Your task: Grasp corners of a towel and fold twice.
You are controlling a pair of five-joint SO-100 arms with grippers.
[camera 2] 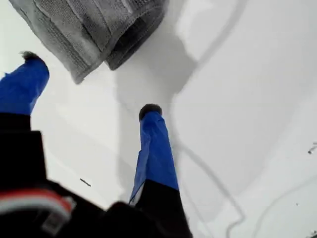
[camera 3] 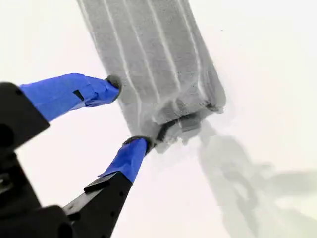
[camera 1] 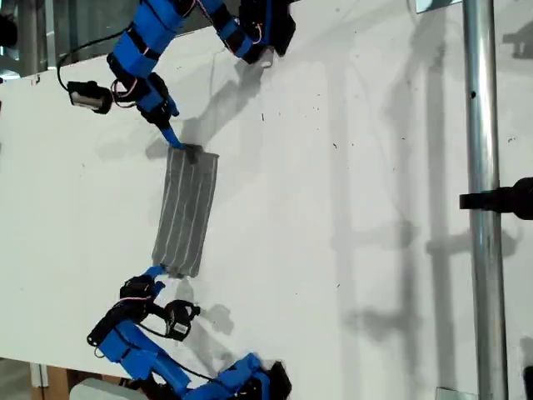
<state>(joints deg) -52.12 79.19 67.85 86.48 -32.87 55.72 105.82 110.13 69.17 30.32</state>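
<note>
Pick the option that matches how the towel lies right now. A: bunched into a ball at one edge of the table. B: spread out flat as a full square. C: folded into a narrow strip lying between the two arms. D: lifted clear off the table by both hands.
C: in the exterior view the towel lies on the white table as a long narrow strip between the arms, and its doubled layers show at the end beside my second hand.
</note>
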